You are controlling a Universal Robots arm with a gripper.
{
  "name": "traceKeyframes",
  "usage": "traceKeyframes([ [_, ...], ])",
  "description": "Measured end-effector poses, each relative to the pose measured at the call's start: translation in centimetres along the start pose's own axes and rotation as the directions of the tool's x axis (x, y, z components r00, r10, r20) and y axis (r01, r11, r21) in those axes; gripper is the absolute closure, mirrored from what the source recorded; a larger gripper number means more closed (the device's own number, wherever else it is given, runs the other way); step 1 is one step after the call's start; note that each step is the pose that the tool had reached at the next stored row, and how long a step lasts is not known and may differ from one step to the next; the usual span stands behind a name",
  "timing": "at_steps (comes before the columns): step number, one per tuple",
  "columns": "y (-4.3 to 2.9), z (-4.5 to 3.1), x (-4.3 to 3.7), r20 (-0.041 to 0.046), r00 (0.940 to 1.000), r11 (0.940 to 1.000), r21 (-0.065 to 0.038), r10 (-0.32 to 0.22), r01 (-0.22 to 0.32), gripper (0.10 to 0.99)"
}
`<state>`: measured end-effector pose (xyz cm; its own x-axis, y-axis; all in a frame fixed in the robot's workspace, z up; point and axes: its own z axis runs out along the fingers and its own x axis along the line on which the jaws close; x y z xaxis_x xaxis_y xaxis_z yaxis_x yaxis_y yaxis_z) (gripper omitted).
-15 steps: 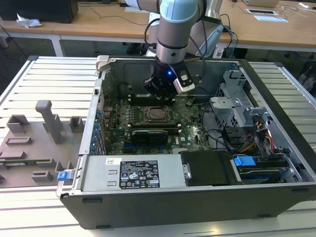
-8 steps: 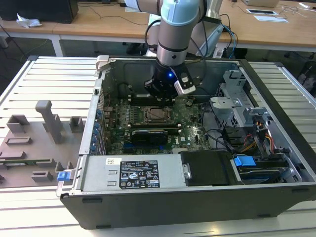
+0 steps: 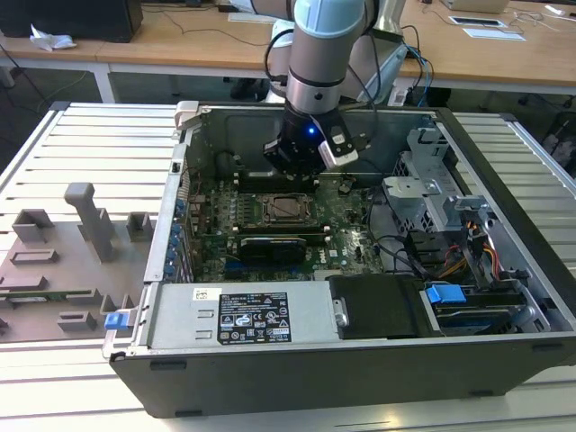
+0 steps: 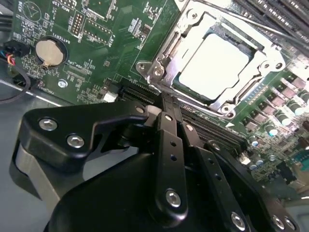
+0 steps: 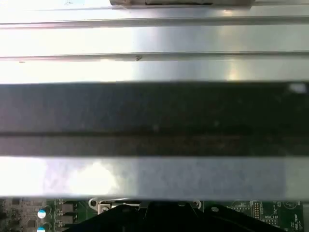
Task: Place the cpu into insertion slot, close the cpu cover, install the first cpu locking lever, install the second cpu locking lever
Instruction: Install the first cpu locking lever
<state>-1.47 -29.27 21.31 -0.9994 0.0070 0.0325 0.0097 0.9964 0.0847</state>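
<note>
The cpu (image 4: pixel 215 63) lies flat in the insertion slot (image 4: pixel 159 72), its silver top bright. The cpu cover (image 4: pixel 193 21) lies down over it as a silver frame around the chip. Thin metal levers run along the socket's sides; whether they are latched I cannot tell. My gripper (image 4: pixel 166 104) hovers just beside one socket corner, its black fingers (image 4: pixel 169 140) pressed together with nothing between them. In the exterior view the gripper (image 3: pixel 297 171) hangs inside the open case, right above the far edge of the insertion slot (image 3: pixel 268 209) with the cpu (image 3: pixel 288 208).
A long black card (image 3: pixel 274 245) sits just in front of the socket. A coin battery (image 4: pixel 48 50) and memory slots (image 4: pixel 270 19) flank it. The power supply (image 3: pixel 243 315), drive cage (image 3: pixel 432 189) and cables (image 3: pixel 423 252) crowd the case. A grey fixture tray (image 3: pixel 63 261) lies outside.
</note>
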Motion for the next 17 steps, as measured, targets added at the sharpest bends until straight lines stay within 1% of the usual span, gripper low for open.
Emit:
traceKeyframes([
  [3,-0.69,-0.06,0.02,0.0001,1.0,1.0,0.002,0.0,0.0,0.98],
  [10,-3.27,-0.28,0.0,0.0001,1.0,1.0,0.003,0.0,0.0,0.98],
  [11,-3.52,-0.3,0.0,0.0001,1.0,1.0,0.003,0.0,0.0,0.98],
  [12,-4.03,-0.35,-0.01,0.0001,1.0,1.0,0.003,0.0,0.0,0.98],
  [13,-4.18,-0.36,-0.01,0.0001,1.0,1.0,0.003,0.0,0.0,0.98],
  [15,-4.23,-0.44,0.0,0.0,1.0,1.0,0.003,0.0,0.0,0.98],
  [17,-4.21,-0.76,0.01,0.0001,1.0,1.0,0.003,0.0,0.0,0.98],
])
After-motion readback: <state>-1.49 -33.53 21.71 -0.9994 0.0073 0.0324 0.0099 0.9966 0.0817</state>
